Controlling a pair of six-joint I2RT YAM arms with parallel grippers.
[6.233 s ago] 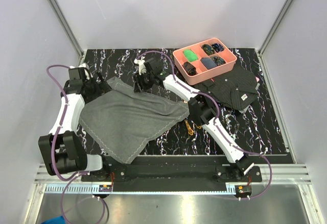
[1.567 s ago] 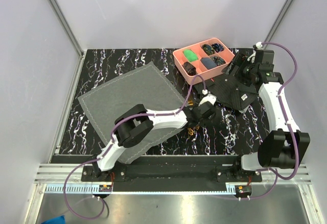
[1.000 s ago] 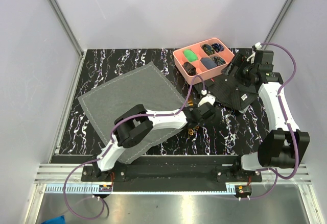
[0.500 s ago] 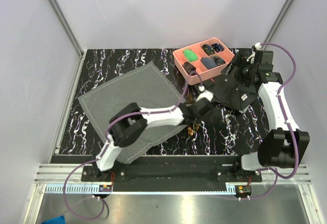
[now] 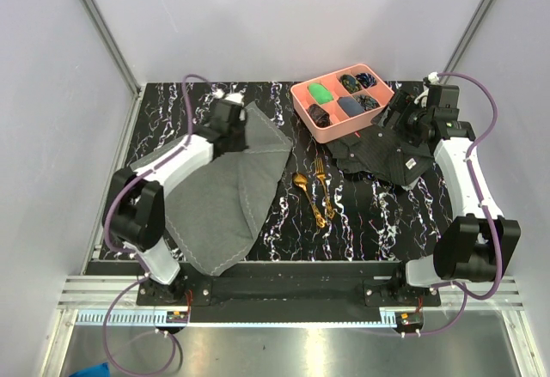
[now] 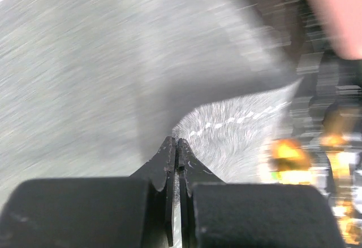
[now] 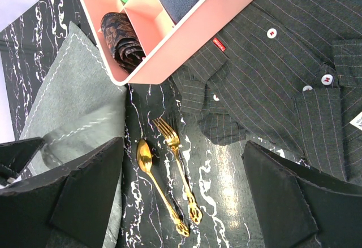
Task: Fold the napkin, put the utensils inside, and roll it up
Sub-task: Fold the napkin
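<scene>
A corner of the large grey woven napkin [image 5: 215, 195] is held pinched in the clenched left claw [image 6: 176, 146] (right claw [image 7: 181, 163] released).

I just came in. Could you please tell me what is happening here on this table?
The left tool is shut on an edge of the grey napkin and holds it lifted, so the cloth lies partly folded over itself. The gold spoon and fork lie side by side on the bare table right of the napkin, not yet on it. The right tool hangs open above the dark shirt near the pink tray, holding nothing.
</scene>
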